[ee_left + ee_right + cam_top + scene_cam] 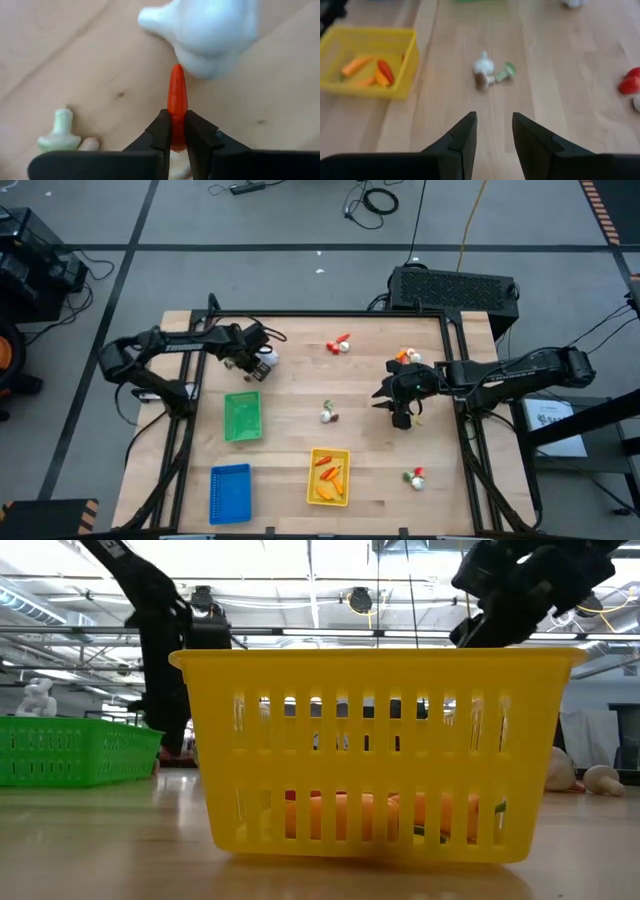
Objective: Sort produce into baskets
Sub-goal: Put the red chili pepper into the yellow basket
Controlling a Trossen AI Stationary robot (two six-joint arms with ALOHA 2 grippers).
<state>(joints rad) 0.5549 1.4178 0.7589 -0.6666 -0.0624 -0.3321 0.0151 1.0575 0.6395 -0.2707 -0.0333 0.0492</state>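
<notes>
Surface: pale wooden bench (300,430) on a grey floor, cables and a dark box beyond its far edge
Baskets: green basket (242,416) toward the left edge, blue basket (230,491) near the front-left corner, yellow basket (329,476) by the front edge, about mid-width
Sorted so far: yellow basket holds several orange and red pieces (370,71); green and blue baskets look bare from above
Left to sort: a red-and-white cluster (340,345) near the far edge; an orange-and-white cluster (406,356) beside the right arm; a white bulb with a green bit (484,65) mid-bench; a red-and-green piece (415,477) toward the front-right corner; a pale mushroom-like piece (59,136) and a white bulb (205,30) by the left pincer
Progress: early, by my judgement; most produce lies loose on the bench
Left pincer (176,131): low near the far-left corner, beyond the green basket; jaws narrow, pinched on a small red pepper (177,97) whose tip touches the white bulb; the pepper is already lifted
Right pincer (493,131): over the bench's right half, near the orange-and-white cluster; jaws slightly apart, holding nothing, touching nothing
</notes>
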